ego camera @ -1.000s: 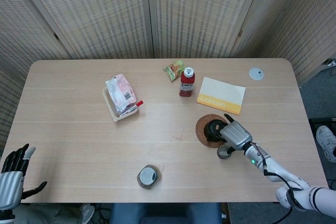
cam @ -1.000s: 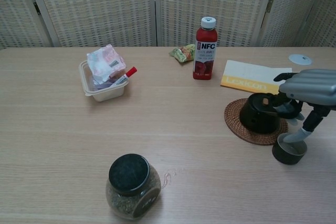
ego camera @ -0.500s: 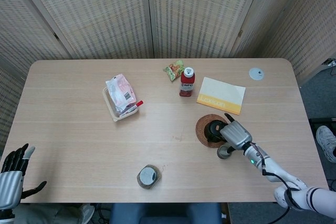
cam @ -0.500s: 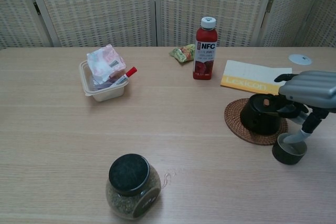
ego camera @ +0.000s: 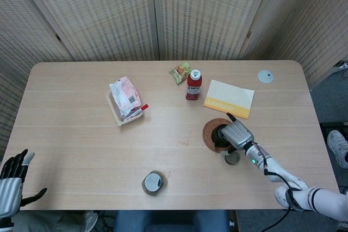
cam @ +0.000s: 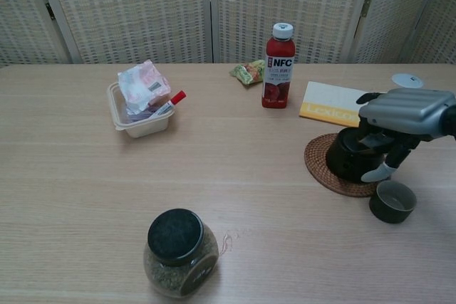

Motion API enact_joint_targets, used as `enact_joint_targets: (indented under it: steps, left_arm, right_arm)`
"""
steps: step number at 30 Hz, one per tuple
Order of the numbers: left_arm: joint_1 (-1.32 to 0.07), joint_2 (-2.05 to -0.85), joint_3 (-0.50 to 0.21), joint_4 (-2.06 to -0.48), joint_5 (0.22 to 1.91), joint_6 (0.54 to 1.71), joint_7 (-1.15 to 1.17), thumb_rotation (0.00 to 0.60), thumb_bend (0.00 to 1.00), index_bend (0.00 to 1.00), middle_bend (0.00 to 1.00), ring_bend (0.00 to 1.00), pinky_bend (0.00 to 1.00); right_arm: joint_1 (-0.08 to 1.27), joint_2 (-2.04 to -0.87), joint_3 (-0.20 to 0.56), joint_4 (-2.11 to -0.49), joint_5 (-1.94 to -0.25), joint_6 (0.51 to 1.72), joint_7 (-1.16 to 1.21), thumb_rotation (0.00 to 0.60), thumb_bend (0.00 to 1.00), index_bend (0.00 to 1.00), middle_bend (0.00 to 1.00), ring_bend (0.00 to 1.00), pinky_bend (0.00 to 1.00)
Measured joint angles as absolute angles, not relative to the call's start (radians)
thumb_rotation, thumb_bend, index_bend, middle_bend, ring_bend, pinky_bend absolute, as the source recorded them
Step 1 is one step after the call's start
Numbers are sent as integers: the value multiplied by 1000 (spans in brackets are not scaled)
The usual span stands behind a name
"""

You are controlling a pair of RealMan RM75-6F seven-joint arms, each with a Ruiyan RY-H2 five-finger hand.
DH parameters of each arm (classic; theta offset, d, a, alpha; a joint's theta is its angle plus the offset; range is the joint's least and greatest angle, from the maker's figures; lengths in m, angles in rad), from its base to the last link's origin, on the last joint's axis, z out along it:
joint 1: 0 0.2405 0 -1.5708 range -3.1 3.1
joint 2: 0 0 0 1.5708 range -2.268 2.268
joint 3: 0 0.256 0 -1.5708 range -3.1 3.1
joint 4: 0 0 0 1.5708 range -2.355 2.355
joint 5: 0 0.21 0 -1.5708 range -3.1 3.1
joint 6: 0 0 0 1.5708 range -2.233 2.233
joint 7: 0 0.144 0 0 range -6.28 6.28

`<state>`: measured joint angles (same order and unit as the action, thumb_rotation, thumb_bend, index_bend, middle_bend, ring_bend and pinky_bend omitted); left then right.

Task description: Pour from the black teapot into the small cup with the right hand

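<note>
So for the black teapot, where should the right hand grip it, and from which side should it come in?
Probably from above and the right. The black teapot sits upright on the woven coaster, low and squat, and the right hand hovers over its right side. Its handle is hidden by the hand, so the exact grip point can't be told. The small cup lies front-right, so a right-side hold suits tipping that way.

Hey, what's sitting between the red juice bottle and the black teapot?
Only the near corner of the yellow booklet comes close; otherwise bare table separates the red juice bottle from the black teapot, clearest in the head view.
</note>
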<state>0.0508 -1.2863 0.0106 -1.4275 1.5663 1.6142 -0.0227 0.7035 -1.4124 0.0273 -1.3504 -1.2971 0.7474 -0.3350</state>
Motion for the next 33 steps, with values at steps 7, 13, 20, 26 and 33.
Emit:
enact_joint_targets:
  steps: [7,13,20,26,33]
  left_arm:
    - [54,-1284,9,-1427,1563,1617,-26,600,13,0,0,0,0]
    - [54,-1283,8,-1426,1561,1615,-28,600,13,0,0,0,0]
    - [49,-1286,8,-1428,1565,1610,-25,600,13,0,0,0,0]
    - [47,-1285,8,-1431,1564,1607,-23,600,13,0,0,0,0]
    - [48,-1285,8,-1432,1563,1608,-21,600,13,0,0,0,0]
  right_arm:
    - [721,-1416,36,-1352,-1279,727,-324,340,0,849,913,802,0]
    - [718,-1392,31,-1375,-1298,744,-309,340,0,850,916,806,0]
    - [709,-1362,25,-1401,-1314,767,-288,340,0,850,915,806,0]
    - [711,-1347,38,-1419,-1293,760,-256,340,0,850,921,817,0]
    - [731,-1343,70,-1415,-1245,733,-227,344,0,856,964,856,71]
